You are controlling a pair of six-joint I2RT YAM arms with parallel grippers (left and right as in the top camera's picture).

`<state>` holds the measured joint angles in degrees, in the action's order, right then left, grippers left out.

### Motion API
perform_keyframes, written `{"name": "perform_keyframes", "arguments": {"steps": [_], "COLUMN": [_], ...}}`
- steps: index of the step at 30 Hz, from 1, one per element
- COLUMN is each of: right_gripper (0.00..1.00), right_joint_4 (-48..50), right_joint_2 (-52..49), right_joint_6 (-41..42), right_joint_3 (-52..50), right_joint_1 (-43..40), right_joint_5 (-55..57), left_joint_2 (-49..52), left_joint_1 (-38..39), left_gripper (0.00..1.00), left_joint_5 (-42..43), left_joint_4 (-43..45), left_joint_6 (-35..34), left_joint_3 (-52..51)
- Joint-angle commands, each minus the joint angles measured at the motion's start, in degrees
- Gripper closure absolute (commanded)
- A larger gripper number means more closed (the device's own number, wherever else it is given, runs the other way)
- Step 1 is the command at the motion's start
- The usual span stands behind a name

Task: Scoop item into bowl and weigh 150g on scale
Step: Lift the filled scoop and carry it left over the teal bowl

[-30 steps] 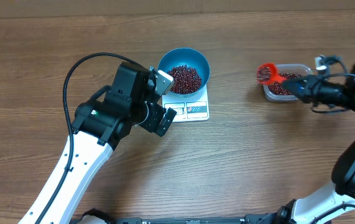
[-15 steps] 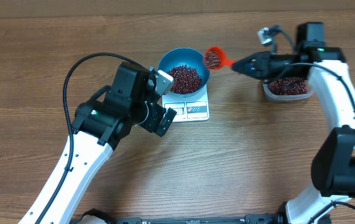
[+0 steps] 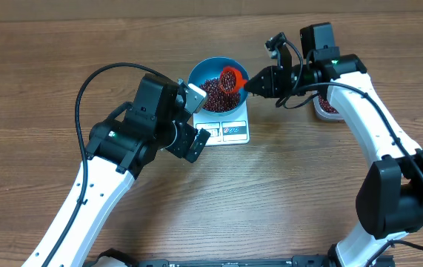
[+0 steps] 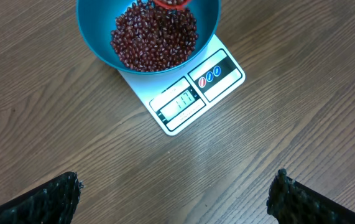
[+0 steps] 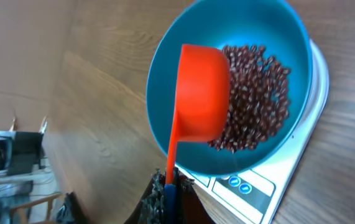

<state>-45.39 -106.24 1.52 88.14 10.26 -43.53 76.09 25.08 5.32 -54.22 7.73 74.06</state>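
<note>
Upper centre of overhead frame: beans (image 3: 215, 93) heaped in bowl (image 3: 194, 78) on scale (image 3: 235, 133). Judged loose, light, rolling; take by scoop (image 3: 230, 77), gripped at handle end. Scoop handle clamped by right gripper (image 3: 258, 82); left gripper (image 3: 196, 119) apart, empty.

We see a brown wood-grain table (image 3: 41, 67). Toward the table's far right sits a clear plastic tub (image 3: 324, 110), only partly in view. An orange scoop (image 5: 202, 93) hangs tilted above the table's far middle, open side turned up.
</note>
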Motion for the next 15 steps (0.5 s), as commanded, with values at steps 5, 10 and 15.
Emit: {"name": "perform_keyframes", "arguments": {"steps": [5,10,15], "right_gripper": [0.96,0.96,0.96], "right_joint_4": [-0.9,-2.58,-2.75], "right_joint_2": [2.21,2.21,2.21], "right_joint_6": [0.35,-2.45,-2.36], "right_joint_3": [5.73,5.81,5.81], "right_joint_1": [1.38,3.56,5.11], "right_joint_5": [3.17,7.21,12.61], "left_joint_2": [-0.46,-0.46,-0.46], "left_joint_1": [0.02,0.02,0.02], "left_gripper": [0.01,0.0,0.0], "left_joint_5": [-0.42,-0.42,-0.42], "left_joint_4": [0.09,0.09,0.09], "left_joint_6": [1.07,1.07,1.05], "left_joint_3": [-0.46,-0.46,-0.46]}}
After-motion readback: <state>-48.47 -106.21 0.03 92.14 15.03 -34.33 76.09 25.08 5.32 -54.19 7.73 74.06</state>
